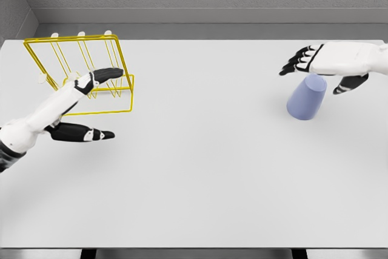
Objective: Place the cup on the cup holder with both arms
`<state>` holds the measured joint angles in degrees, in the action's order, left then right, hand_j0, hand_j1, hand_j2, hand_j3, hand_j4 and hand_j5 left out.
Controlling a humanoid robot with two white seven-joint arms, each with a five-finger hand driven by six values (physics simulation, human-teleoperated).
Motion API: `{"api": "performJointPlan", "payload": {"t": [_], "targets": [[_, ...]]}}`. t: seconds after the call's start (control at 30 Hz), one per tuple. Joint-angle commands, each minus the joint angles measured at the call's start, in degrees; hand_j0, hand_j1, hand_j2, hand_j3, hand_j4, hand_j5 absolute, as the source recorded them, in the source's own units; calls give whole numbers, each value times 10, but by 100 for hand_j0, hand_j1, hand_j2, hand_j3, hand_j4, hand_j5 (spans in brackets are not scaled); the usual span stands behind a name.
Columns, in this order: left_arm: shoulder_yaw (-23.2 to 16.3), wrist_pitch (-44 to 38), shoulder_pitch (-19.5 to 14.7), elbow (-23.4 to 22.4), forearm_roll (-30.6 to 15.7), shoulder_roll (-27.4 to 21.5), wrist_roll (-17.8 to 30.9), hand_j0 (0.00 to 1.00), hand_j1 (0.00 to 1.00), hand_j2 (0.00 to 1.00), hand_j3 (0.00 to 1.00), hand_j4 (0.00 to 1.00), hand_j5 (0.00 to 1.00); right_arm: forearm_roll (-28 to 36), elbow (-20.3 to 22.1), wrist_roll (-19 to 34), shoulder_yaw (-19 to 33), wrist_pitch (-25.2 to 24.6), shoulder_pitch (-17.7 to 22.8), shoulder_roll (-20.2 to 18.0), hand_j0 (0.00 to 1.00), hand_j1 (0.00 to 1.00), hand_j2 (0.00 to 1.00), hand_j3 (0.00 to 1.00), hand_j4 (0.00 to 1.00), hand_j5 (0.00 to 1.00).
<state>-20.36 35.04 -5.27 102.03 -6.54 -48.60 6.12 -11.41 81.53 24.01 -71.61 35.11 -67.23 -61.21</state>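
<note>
- While both arms reach over the white table [200, 180] in the head view, one blue cup [307, 97] stands upside down at the right.
- One right hand [324, 63] hovers just above this cup, fingers spread, holding nothing.
- One left hand [79, 107] is open too, in front of the one yellow wire cup holder [82, 71] at the left, well apart from the cup.

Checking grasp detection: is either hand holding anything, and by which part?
Nothing is held. The right hand hovers open over the cup; the left hand is open by the yellow holder.
</note>
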Motion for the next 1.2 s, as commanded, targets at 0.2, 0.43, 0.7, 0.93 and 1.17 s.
{"api": "performJointPlan", "payload": {"t": [0.2, 0.43, 0.7, 0.93, 1.17], "targets": [[-51, 0, 17, 10, -82, -21, -5, 100, 100, 100, 100, 100, 100, -14, -37, 0, -13, -1, 0, 32, 100, 100, 100, 100, 100, 100], [-88, 0, 25, 10, -129, -74, -13, 100, 100, 100, 100, 100, 100, -31, -70, -1, -20, -1, 6, 43, 100, 100, 100, 100, 100, 100], [-88, 0, 44, 10, -153, -141, -13, 100, 100, 100, 100, 100, 100, -41, -108, -2, -20, -1, 9, 67, 100, 100, 100, 100, 100, 100], [-131, 0, 45, 10, -218, -172, -13, 100, 100, 100, 100, 100, 100, -64, -126, -3, -20, -1, 25, 85, 100, 100, 100, 100, 100, 100], [-171, 0, 42, 10, -265, -191, -27, 100, 100, 100, 100, 100, 100, -65, -136, -4, -24, -1, 26, 88, 100, 100, 100, 100, 100, 100]]}}
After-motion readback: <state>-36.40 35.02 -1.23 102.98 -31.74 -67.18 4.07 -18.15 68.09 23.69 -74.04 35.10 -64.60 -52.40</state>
